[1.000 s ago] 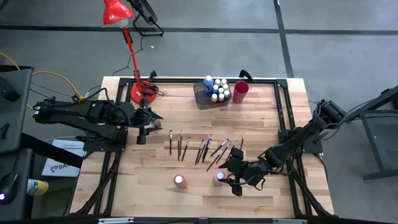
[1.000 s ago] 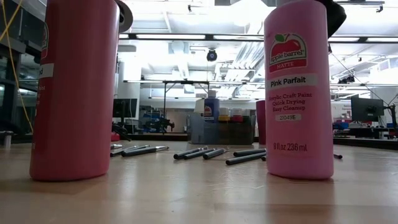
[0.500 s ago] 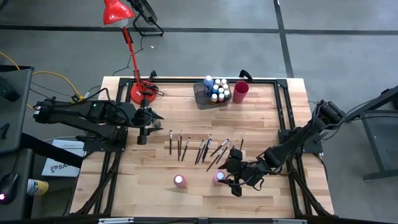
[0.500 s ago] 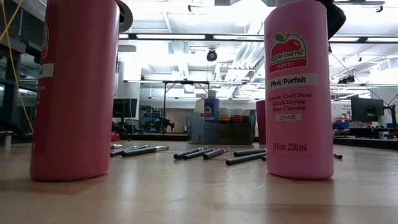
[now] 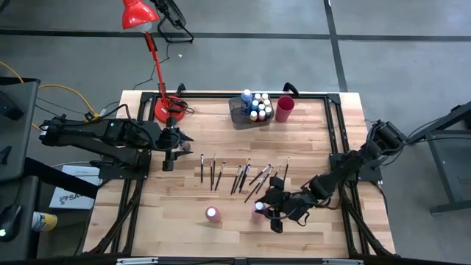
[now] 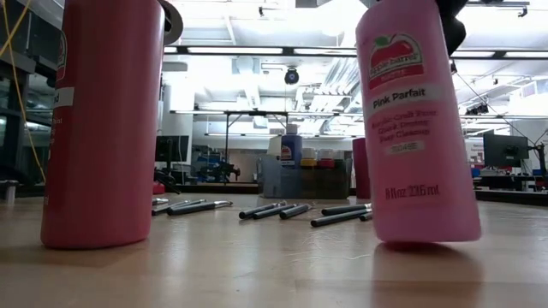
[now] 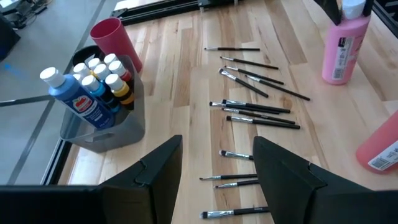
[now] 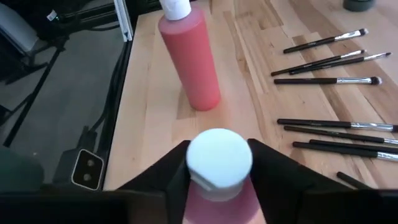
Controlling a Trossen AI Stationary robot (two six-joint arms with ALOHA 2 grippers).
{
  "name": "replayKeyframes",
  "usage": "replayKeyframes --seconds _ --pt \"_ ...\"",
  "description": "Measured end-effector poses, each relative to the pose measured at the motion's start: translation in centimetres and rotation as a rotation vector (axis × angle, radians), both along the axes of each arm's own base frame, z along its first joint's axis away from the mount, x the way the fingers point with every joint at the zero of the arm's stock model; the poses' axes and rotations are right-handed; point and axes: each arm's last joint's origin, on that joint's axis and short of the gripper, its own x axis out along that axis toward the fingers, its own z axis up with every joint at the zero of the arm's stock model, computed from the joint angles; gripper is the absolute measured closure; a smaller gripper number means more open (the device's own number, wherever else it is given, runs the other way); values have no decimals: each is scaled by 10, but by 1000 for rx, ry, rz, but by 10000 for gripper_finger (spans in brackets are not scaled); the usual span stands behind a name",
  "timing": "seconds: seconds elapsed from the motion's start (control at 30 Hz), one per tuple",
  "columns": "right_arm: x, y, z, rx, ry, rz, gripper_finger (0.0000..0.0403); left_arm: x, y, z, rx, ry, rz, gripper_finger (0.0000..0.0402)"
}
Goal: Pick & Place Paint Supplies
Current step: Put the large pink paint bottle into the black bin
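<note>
Right end effector [image 5: 263, 211] grips the tilted Pink Parfait bottle [image 6: 417, 128] near the worktop's [image 5: 184, 213] front edge; left end effector [image 5: 168, 153] hangs open, far left.

Grey bin [image 7: 118, 127] of paint bottles [image 7: 93, 87] — brushes [image 7: 258, 112] scattered beside 2 pink bottles [image 7: 343, 46].

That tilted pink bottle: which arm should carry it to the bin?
The right. Its gripper already clamps the pink bottle, tilting it off the table. The left gripper waits open, far away.

Robotics lab: strip-lit hall, workstations
</note>
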Motion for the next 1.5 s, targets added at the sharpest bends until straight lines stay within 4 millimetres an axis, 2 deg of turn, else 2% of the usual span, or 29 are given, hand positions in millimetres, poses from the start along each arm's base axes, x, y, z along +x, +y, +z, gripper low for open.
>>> replayKeyframes --seconds 0.1,0.27,0.53,0.7,0.83,1.17,1.5 --pt "2 -1 2 20 -13 4 289 0 0 0 0 0 0 211" --pt "13 -11 13 33 -43 -35 290 0 0 0 0 -1 0 211" --pt "41 -50 45 7 -65 -102 290 0 0 0 0 -2 0 211" --pt "59 -91 72 -100 -48 -180 290 0 0 0 6 -1 -3 211" --pt "69 -131 88 -148 -54 -276 290 0 0 0 8 -1 -4 211" --pt "71 -223 100 -195 -52 -513 290 0 0 0 8 -2 -4 211" --pt "63 -285 102 -230 -77 -644 288 0 1 0 83 7 -22 211"
